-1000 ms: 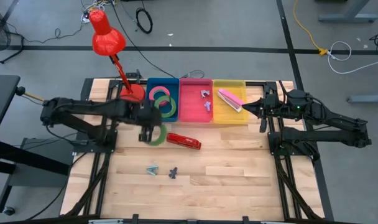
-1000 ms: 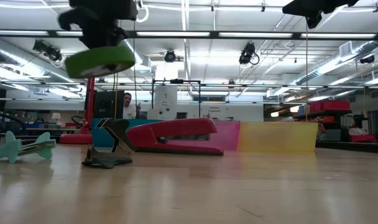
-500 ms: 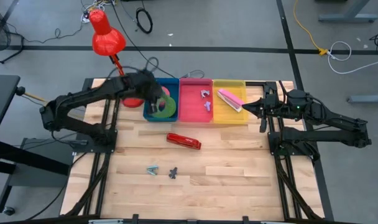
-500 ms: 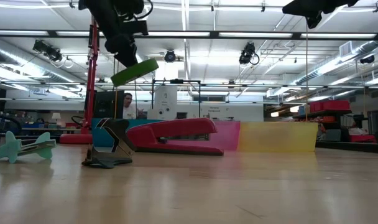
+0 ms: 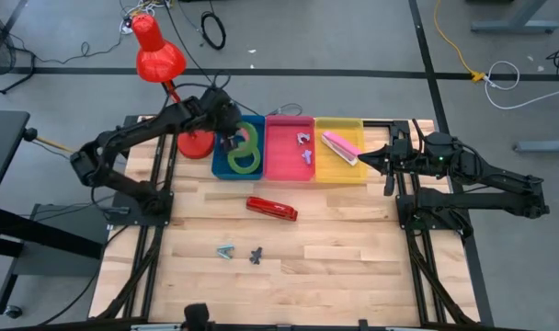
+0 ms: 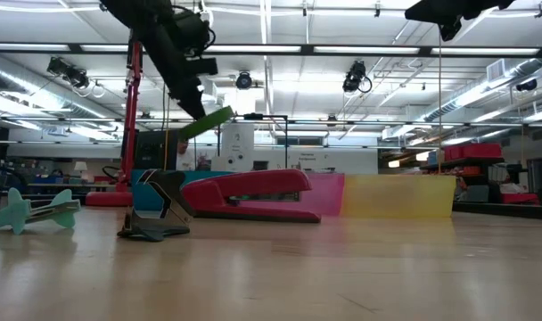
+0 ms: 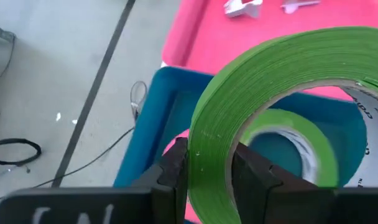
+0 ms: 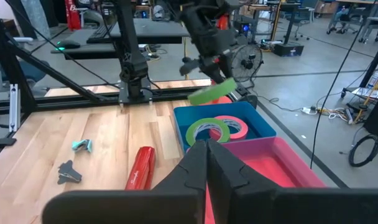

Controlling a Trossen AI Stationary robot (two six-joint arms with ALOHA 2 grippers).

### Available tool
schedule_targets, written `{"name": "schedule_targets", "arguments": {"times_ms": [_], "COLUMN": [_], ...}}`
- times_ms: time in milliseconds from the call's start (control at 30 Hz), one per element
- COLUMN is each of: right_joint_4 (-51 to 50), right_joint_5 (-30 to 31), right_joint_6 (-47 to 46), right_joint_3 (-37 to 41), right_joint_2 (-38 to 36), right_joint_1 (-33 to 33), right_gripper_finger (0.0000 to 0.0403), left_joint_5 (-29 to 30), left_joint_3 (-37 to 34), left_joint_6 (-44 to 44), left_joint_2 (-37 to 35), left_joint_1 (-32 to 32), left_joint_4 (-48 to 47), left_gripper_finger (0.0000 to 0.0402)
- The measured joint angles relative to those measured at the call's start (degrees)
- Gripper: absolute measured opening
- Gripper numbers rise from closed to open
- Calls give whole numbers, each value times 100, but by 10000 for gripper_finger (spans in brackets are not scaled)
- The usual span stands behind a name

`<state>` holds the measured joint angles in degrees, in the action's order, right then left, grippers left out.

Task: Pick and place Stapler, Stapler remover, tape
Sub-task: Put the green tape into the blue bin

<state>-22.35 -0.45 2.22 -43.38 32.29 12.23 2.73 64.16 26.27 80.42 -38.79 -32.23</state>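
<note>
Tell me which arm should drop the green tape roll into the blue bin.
Left. The left gripper already clamps the green ring-shaped tape roll above the blue plastic bin. The right gripper waits beside the yellow plastic bin, holding nothing.

Lamp [image 5: 160, 57]: red, its round base [image 5: 195, 143] on the table's far left part, just beside the blue bin.
Blue bin [image 5: 219, 162]: leftmost of three bins in a row at the table's far edge.
Pink bin [image 5: 289, 162]: middle of the row, touching both neighbours.
Yellow bin [image 5: 339, 165]: right end of the row.
Table [image 5: 353, 248]: pale wood planks on a black frame.
Cables [image 5: 212, 28]: loose on the grey floor beyond the table.
</note>
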Motion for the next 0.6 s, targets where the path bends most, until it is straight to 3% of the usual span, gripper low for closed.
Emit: {"name": "schedule_targets", "arguments": {"times_ms": [300, 600], "right_joint_4": [-2, -1], "right_joint_5": [0, 0], "right_joint_6": [0, 0], "right_joint_3": [-2, -1], "right_joint_2": [0, 0], "right_joint_1": [0, 0], "right_gripper_finger": [9, 9], "left_joint_5": [16, 4], "left_joint_3": [0, 0], "left_joint_6": [34, -6], "left_joint_2": [724, 1396], "left_joint_1": [-425, -726], "left_joint_4": [949, 967], "left_gripper_finger": [98, 99]}}
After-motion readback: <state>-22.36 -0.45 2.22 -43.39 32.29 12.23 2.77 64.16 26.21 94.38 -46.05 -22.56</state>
